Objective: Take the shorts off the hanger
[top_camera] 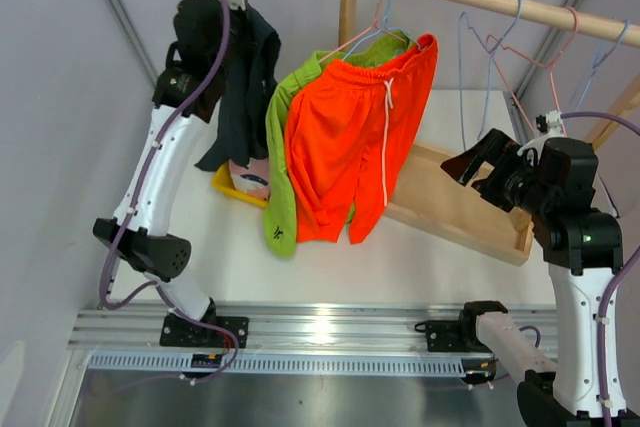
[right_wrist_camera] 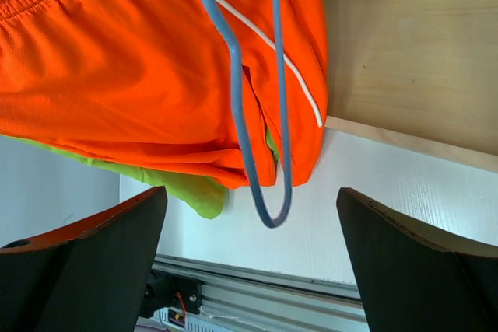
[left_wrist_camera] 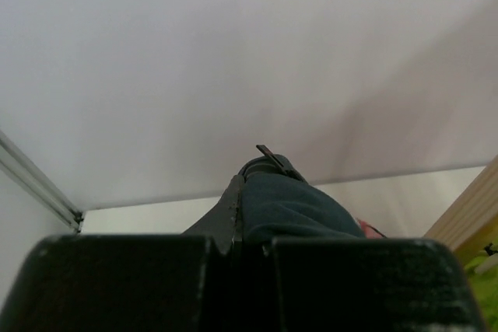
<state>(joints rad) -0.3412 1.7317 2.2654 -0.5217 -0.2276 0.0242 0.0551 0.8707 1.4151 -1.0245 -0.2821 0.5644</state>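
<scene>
Dark shorts [top_camera: 240, 97] | pinched in left gripper [left_wrist_camera: 241, 242] | right gripper [right_wrist_camera: 250, 215] spread, apart

Wearing white link shells between black joint housings on the left arm [top_camera: 160, 172] and the right arm [top_camera: 575, 332]; trailing lavender cables [top_camera: 222, 42] tied along both; glowing with a small green light [top_camera: 588, 238] on the left one's black housing; ending in black base plates [top_camera: 205, 330].

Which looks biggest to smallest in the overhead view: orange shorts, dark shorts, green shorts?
Largest, clearly: orange shorts.
Next: dark shorts, though held up nearer the camera.
Smallest showing: green shorts, mostly hidden behind the orange pair, so unsure.
</scene>
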